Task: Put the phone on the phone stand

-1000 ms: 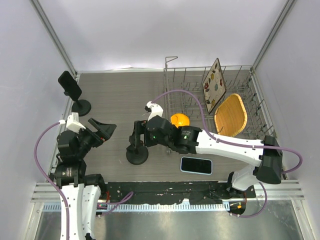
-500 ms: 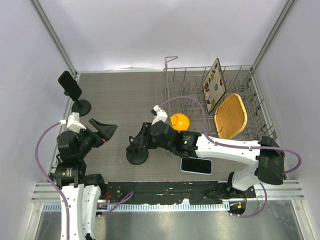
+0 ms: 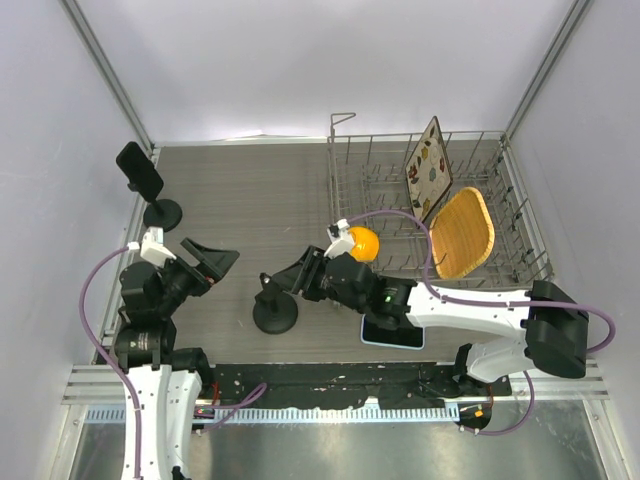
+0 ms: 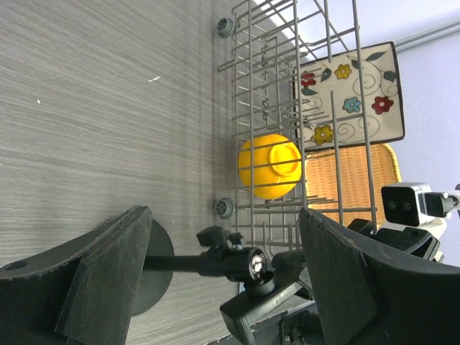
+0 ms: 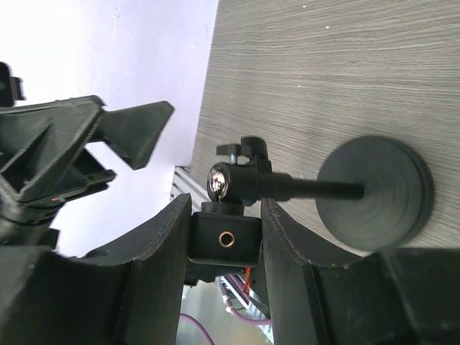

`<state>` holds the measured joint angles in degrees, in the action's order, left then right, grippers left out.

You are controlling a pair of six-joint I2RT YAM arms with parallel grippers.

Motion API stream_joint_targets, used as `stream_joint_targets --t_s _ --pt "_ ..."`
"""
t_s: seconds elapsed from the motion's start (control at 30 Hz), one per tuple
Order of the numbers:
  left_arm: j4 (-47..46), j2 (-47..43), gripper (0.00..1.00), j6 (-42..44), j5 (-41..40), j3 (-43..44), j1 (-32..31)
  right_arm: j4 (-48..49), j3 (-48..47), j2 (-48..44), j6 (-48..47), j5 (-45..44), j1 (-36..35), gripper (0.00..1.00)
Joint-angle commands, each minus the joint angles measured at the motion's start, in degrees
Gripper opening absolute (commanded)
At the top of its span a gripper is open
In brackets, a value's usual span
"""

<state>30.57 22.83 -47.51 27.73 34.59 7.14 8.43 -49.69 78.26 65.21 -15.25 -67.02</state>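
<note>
The phone (image 3: 395,337), dark-screened in a light case, lies flat near the table's front edge, partly under my right arm. The black phone stand (image 3: 274,313) stands on its round base left of it. My right gripper (image 3: 290,282) is shut on the stand's clamp block (image 5: 224,239), below its ball joint (image 5: 219,180); the base disc (image 5: 377,190) rests on the table. My left gripper (image 3: 210,260) is open and empty, left of the stand. In the left wrist view the stand's head (image 4: 248,264) shows between its spread fingers (image 4: 93,280).
A second stand (image 3: 162,213) holding a dark phone (image 3: 140,170) is at the far left. A wire dish rack (image 3: 450,160) at the back right holds a yellow bowl (image 3: 360,240), a wicker plate (image 3: 462,232) and a flowered plate (image 3: 430,170).
My right wrist has turned and shut its gripper on the stand's head, and now covers part of the phone. The left gripper has barely shifted.
</note>
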Motion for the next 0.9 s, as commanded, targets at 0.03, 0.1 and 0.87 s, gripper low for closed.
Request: stream_joint_targets --t_s 0.03,0.1,0.87 --pt "-4.5 -0.2 0.87 -3.2 3.4 -1.4 0.0 8.7 5.3 0.8 9.1 -0.2 0.7 0.19" --pt "-4.5 -0.2 0.87 -3.3 3.6 -1.5 0.0 10.7 7.0 0.8 9.8 -0.4 0.6 0.18" --pt "-8.0 -0.5 0.85 -3.3 2.4 -1.9 0.0 5.6 -14.4 10.0 -9.1 -12.0 0.4 0.01"
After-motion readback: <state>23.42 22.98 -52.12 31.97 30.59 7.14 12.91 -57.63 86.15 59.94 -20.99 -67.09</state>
